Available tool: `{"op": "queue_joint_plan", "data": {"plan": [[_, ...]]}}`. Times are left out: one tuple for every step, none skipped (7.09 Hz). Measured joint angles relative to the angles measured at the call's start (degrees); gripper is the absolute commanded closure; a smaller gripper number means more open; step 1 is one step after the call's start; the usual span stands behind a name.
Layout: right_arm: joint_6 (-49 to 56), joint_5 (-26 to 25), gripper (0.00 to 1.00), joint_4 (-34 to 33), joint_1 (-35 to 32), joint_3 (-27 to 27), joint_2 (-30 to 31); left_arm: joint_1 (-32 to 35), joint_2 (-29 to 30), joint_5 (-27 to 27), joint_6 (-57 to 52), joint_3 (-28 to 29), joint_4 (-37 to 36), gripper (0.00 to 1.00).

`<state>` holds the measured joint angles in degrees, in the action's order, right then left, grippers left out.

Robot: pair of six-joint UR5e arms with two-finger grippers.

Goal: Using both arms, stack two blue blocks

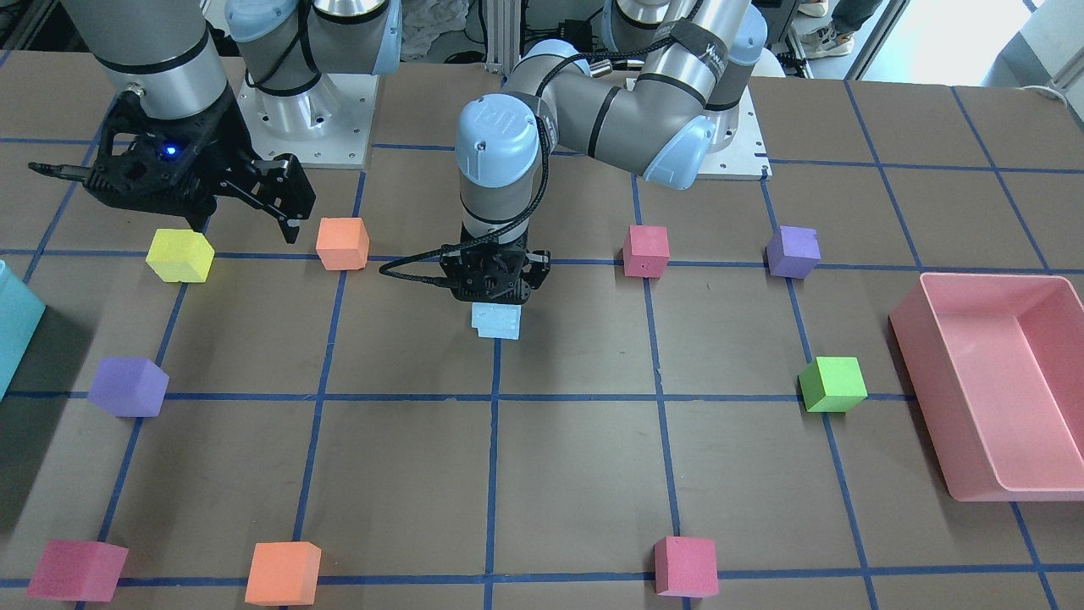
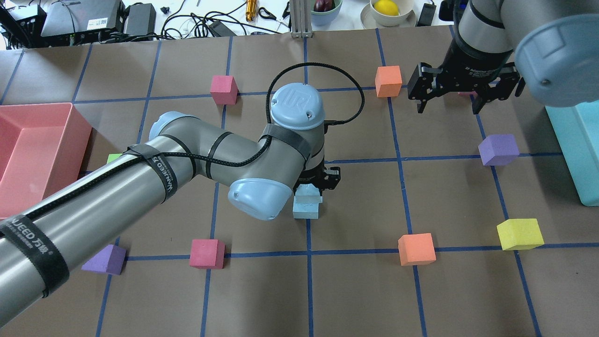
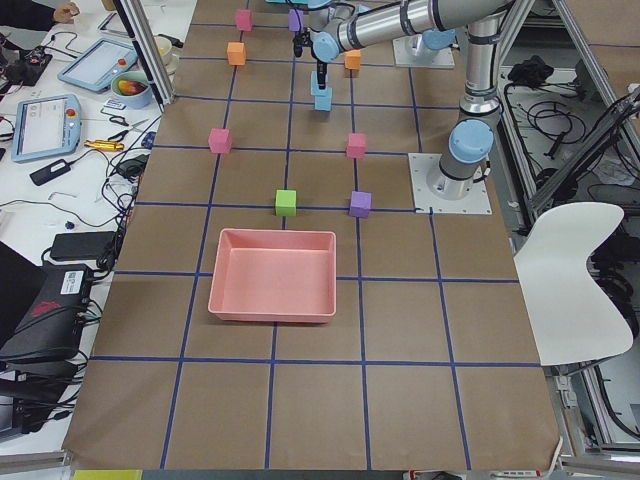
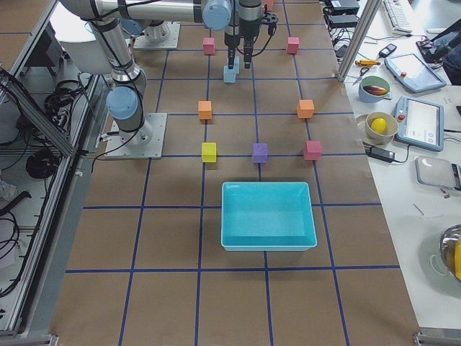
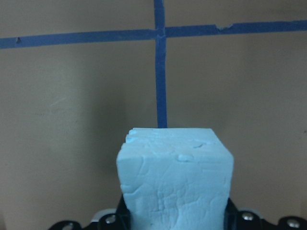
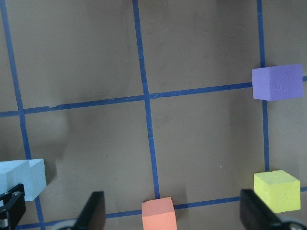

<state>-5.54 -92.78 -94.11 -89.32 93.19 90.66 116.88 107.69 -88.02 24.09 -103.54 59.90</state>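
Two pale blue blocks stand stacked at the table's middle, the upper one (image 2: 309, 192) slightly offset on the lower one (image 2: 306, 211). They also show in the front view (image 1: 497, 324) and at the right wrist view's left edge (image 6: 21, 176). My left gripper (image 1: 495, 292) points straight down and is shut on the upper blue block (image 5: 175, 182). My right gripper (image 2: 448, 107) is open and empty. It hangs above the table well off to the stack's right, between an orange cube (image 2: 388, 80) and the teal bin (image 2: 575, 150).
Coloured cubes lie around on the grid: yellow (image 1: 179, 255), orange (image 1: 342, 243), pink (image 1: 646, 251), purple (image 1: 793, 252), green (image 1: 833, 384), purple (image 1: 129, 386). Pink and orange cubes sit along the operators' edge. A pink bin (image 1: 910, 339) stands on my left.
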Motion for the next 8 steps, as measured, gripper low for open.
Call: {"op": "queue_joint_plan", "data": {"plan": [[0.21,-0.06,0.00,0.98,0.69,-0.12,0.21,0.15,-0.71,0.17,-0.03,0.11,0.27,1.00],[0.30,0.11,0.00,2.14,0.94,-0.27,0.46,0.32,-1.24,0.27,-0.04,-0.11,0.64,1.00],[0.34,0.46,0.00,2.75,0.93,-0.28,0.92,0.46,-1.85,0.18,-0.07,-0.74,1.26,1.00],[0.35,1.33,0.00,3.18,0.87,-0.20,1.48,0.50,-2.31,0.07,-0.08,-1.25,1.79,1.00],[0.38,2.94,0.00,4.09,0.81,-0.09,2.05,0.51,-2.56,0.00,-0.09,-1.47,2.22,1.00],[0.46,3.95,0.00,5.42,0.77,-0.03,2.39,0.47,-2.42,-0.05,-0.04,-1.47,2.55,1.00],[0.55,4.14,0.00,6.09,0.69,-0.01,2.56,0.38,-1.97,-0.12,0.08,-1.44,2.69,1.00],[0.60,4.16,0.00,6.36,0.59,0.01,2.77,0.30,-1.54,-0.16,0.16,-1.43,2.74,1.00]]}}
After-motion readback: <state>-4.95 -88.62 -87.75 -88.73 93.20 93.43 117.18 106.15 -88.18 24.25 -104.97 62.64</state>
